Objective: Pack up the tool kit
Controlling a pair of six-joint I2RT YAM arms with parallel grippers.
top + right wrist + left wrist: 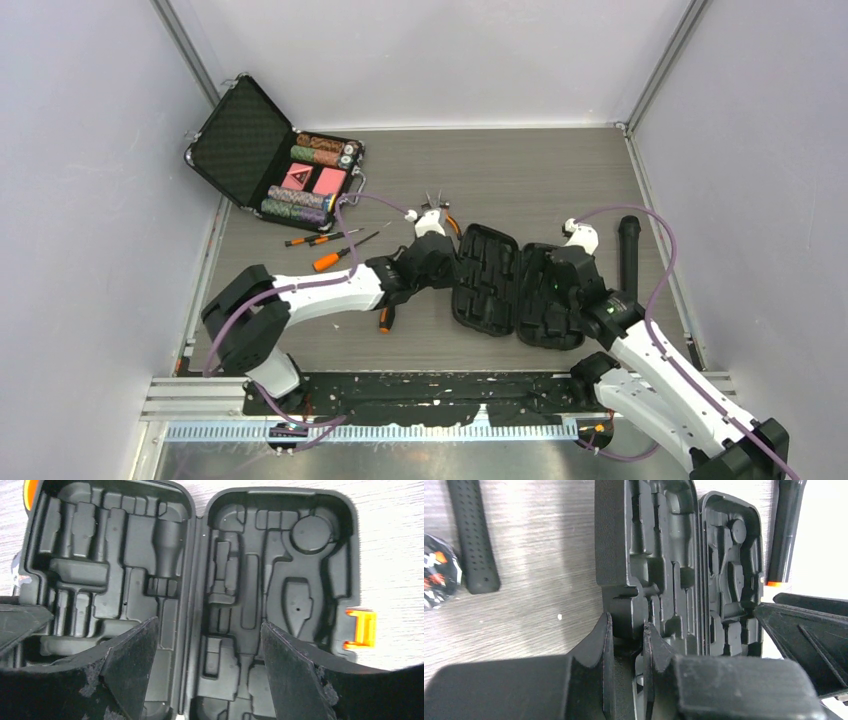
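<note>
Matt black moulded plastic tool kit (125,570); grey wood-grain table (520,160).

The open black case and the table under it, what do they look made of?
The case looks like moulded black plastic, fairly matt: its tool slots have rounded, pressed edges. Its latch seems orange plastic. The table is probably grey wood-grain laminate, judging by its streaks.

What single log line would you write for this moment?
case: open flat, empty | left hand: shut on case rim | right hand: open above case
</note>
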